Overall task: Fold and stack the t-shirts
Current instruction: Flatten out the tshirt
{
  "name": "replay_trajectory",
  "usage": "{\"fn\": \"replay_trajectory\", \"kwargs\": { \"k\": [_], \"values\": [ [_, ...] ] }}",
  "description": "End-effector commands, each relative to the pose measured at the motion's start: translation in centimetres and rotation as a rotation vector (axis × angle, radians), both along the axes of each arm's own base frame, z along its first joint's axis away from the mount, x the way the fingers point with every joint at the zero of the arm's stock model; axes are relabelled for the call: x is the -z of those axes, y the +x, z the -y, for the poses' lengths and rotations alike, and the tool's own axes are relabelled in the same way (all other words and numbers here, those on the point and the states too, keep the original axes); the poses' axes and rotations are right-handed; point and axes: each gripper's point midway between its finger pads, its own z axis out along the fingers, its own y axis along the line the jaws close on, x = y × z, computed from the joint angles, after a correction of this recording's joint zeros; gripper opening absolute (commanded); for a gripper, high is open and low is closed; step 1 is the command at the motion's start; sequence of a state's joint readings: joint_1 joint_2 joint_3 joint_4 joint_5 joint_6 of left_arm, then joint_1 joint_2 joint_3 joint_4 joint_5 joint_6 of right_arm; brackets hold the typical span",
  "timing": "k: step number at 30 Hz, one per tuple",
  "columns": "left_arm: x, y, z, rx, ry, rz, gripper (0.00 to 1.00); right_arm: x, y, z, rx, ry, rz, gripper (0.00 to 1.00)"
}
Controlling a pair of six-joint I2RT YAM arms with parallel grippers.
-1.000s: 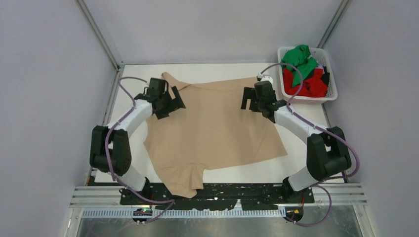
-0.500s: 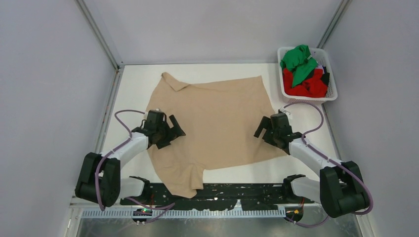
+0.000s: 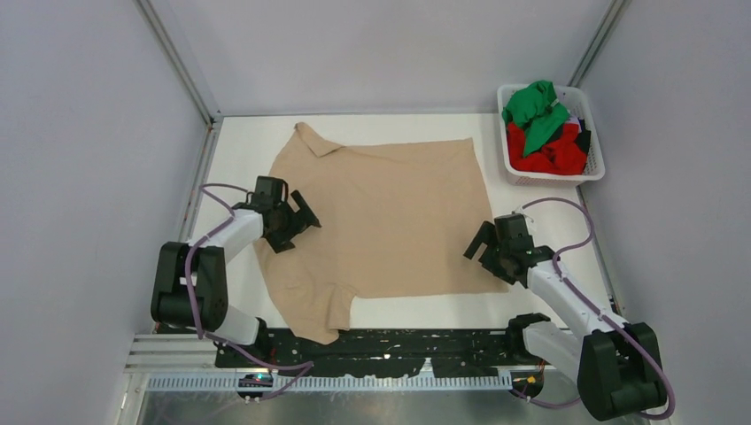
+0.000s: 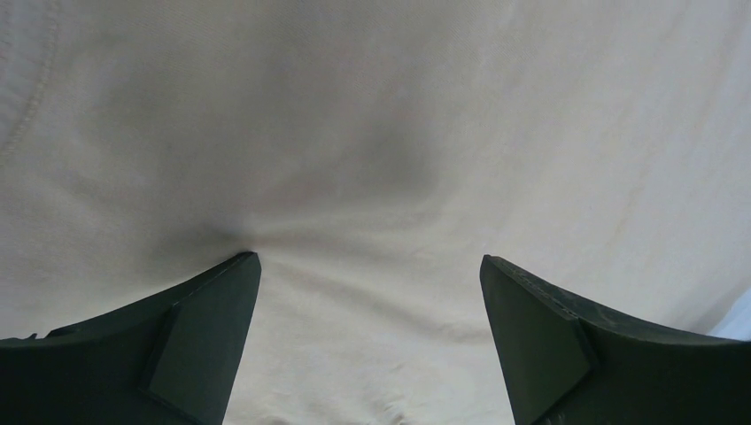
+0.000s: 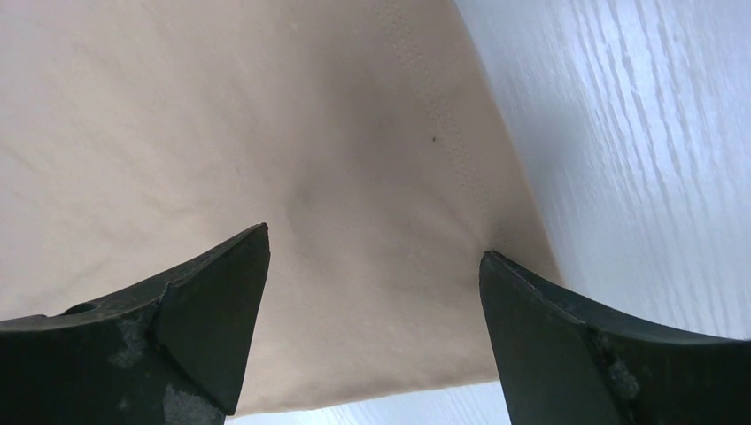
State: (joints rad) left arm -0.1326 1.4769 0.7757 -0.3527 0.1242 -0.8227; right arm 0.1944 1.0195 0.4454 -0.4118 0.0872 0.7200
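Note:
A beige t-shirt (image 3: 390, 208) lies spread flat over the middle of the white table. My left gripper (image 3: 298, 225) is open just above the shirt's left side, and plain beige cloth (image 4: 372, 133) fills the space between its fingers. At the shirt's near right corner my right gripper (image 3: 484, 253) is open too. In the right wrist view that corner (image 5: 354, 177) sits between the fingers, with bare table beside it. Neither gripper holds anything. A green t-shirt (image 3: 534, 108) and a red one (image 3: 542, 159) lie crumpled in the basket.
The white lattice basket (image 3: 553, 180) stands at the far right corner of the table. Grey walls and metal posts close in the table on both sides and at the back. White tabletop (image 5: 638, 159) shows right of the shirt's edge.
Both open grippers have drawn back from the shirt's far edge toward me, the left to its left side and the right to its near right corner. The shirt has shifted a little.

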Motion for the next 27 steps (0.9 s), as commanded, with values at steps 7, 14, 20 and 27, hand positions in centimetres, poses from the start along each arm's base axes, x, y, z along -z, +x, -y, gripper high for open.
{"fn": "replay_trajectory", "kwargs": {
  "k": [7, 14, 20, 27],
  "values": [
    [-6.2, -0.2, 0.6, 0.155, 0.099, 0.082, 1.0, -5.4, 0.7, -0.2, -0.123, -0.061, 0.166, 0.95],
    [-6.0, 6.2, 3.3, 0.184, 0.065, 0.095, 1.0, -10.4, 11.3, -3.8, -0.22, -0.031, 0.463, 0.95],
    [-2.6, 9.0, 5.0, 0.19, 0.02, -0.005, 1.0, -5.9, 17.8, -6.5, -0.274, -0.127, 0.294, 0.95],
    [-0.3, 4.8, 5.0, 0.256, 0.015, -0.095, 1.0, -0.9, 14.4, -7.2, -0.295, -0.187, 0.105, 0.95]
  ]
}}
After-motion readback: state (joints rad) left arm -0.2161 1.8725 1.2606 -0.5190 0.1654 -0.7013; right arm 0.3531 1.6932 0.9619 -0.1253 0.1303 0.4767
